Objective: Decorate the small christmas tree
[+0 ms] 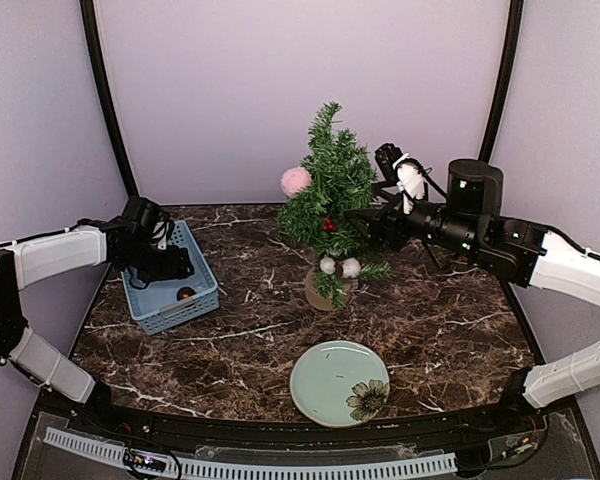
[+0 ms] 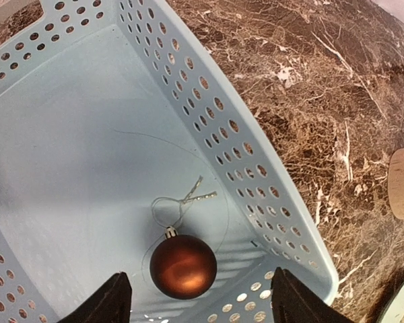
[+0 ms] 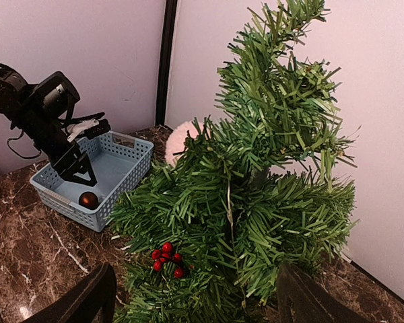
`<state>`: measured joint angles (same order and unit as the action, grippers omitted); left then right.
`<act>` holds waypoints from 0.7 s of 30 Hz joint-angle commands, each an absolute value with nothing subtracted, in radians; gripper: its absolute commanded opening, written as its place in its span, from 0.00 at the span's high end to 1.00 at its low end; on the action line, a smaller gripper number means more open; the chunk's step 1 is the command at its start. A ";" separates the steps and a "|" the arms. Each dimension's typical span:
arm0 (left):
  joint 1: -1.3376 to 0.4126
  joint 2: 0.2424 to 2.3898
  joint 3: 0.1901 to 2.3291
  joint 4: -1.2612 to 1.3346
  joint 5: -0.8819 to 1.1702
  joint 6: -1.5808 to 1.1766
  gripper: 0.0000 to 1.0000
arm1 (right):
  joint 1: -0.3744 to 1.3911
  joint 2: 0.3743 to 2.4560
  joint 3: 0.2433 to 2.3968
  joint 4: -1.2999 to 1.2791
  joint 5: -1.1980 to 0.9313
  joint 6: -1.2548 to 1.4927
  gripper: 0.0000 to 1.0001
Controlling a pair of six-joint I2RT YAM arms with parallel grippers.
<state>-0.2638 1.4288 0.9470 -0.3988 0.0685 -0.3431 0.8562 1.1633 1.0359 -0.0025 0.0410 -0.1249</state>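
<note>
Top external view: the small christmas tree stands upright on its wood stump toward the rear middle of the marble table. It carries a pink pompom on its left side, red berries at centre and two white balls low down. The right gripper is just beside the tree's right flank, jaws apart, nothing clamped. The left gripper hangs in the blue basket, jaws apart, over a copper bauble that it does not touch. A green plate lies near the front.
</note>
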 commanded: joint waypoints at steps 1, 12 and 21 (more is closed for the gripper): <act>-0.253 1.420 0.959 -0.479 0.073 -0.184 0.31 | 0.850 1.159 1.068 0.015 0.035 -0.124 0.17; -0.253 1.435 0.944 -0.577 0.094 0.148 0.35 | 0.850 1.158 1.071 0.019 0.024 -0.121 0.17; -0.253 1.471 0.970 -0.546 -0.027 0.095 0.34 | 0.850 1.168 1.075 0.019 0.018 -0.118 0.17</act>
<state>-0.2584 1.4700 0.9482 -0.5552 0.0120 0.0944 0.8562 1.1633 1.0462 -0.0082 0.0322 -0.1249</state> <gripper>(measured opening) 0.655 0.832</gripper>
